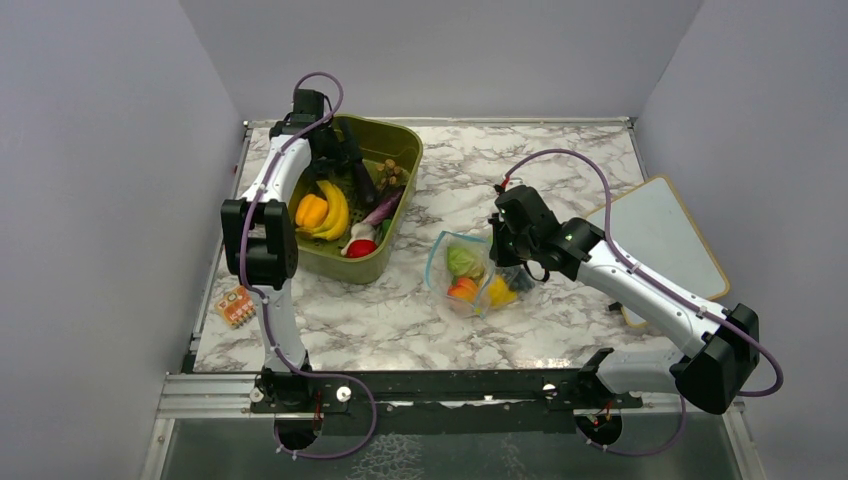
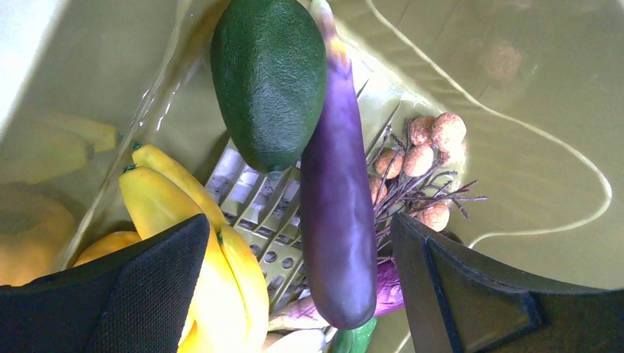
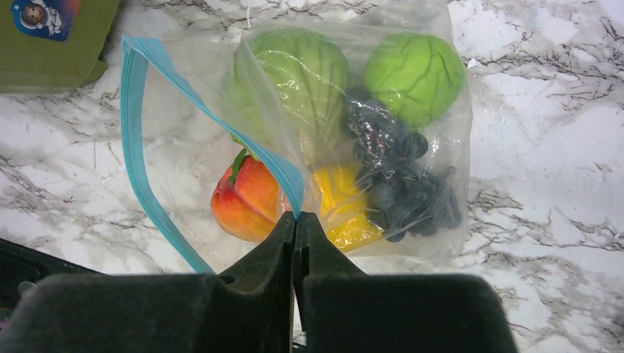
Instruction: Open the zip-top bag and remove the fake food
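The zip-top bag [image 1: 463, 272] lies on the marble table with its mouth open; its blue zipper strip [image 3: 136, 140] forms a loop. My right gripper [image 3: 296, 218] is shut on the near zipper strip at the bag's edge, and also shows in the top view [image 1: 495, 262]. Inside the bag are two light green round pieces [image 3: 414, 73], a peach [image 3: 246, 198] at the mouth, a yellow piece [image 3: 342, 209] and a dark purple lumpy piece [image 3: 401, 184]. My left gripper [image 2: 298, 235] is open inside the olive bin [image 1: 405, 145], just above a purple eggplant [image 2: 338, 220] that lies beside a dark green avocado [image 2: 268, 81].
The bin also holds a yellow banana bunch [image 1: 335, 210], an orange bell pepper [image 1: 311, 210], a red piece [image 1: 362, 247] and a brown berry sprig [image 2: 430, 147]. A white board [image 1: 665, 235] lies at the right. A small orange packet [image 1: 236, 305] sits at the left table edge.
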